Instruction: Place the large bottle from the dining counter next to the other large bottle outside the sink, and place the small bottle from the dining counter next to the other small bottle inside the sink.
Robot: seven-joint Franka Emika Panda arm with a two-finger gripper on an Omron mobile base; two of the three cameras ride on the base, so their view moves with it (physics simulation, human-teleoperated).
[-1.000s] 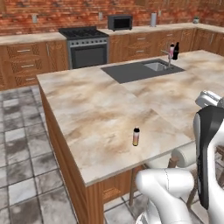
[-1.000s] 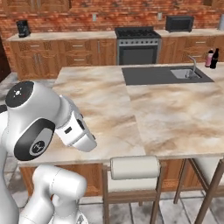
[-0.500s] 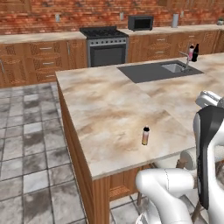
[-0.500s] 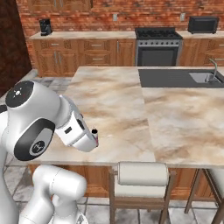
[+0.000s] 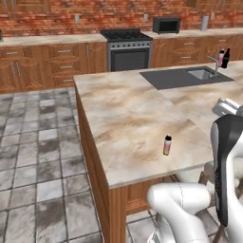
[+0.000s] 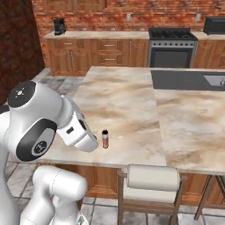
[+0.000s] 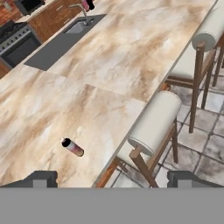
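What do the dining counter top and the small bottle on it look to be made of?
The dining counter looks like polished stone: beige-brown marbled veining on a wooden base. The small bottle looks like smooth plastic or glass, pink fading to orange, with a dark cap; too small to tell which.

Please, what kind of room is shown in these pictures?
It looks like a home kitchen: a steel stove with black burners stands against a red brick wall, and a beige marbled stone island counter holds a recessed grey sink with a curved tap.
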